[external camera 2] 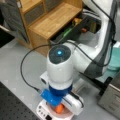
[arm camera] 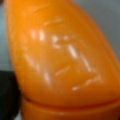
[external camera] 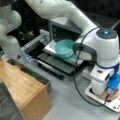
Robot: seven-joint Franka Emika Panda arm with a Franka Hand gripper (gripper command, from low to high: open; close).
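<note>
Down at the lower right of a front view, our gripper (external camera: 108, 93) hangs over a white scale-like base (external camera: 113, 103) on the grey table (external camera: 67, 105), and in the other front view a bit of orange shows beneath it. Seen in a front view, that orange object (external camera 2: 59, 108) sits right under the blue part of our hand, on the round plate of the white base (external camera 2: 43, 112), and our gripper (external camera 2: 60, 106) is directly on top of it. Our wrist view is almost filled by the orange object (arm camera: 62, 57), glossy and tapering, very close to the camera. We cannot tell whether our fingers grip the orange piece, since the hand's body covers them.

Behind, in a front view, a teal bowl (external camera: 64, 48) rests on the open door of a small oven (external camera: 65, 30). A wooden cabinet (external camera: 23, 86) stands at a front view's left, with a dark tray (external camera: 37, 75) of small things just beside it. The black cable (external camera: 76, 82) loops from the arm to the hand.
</note>
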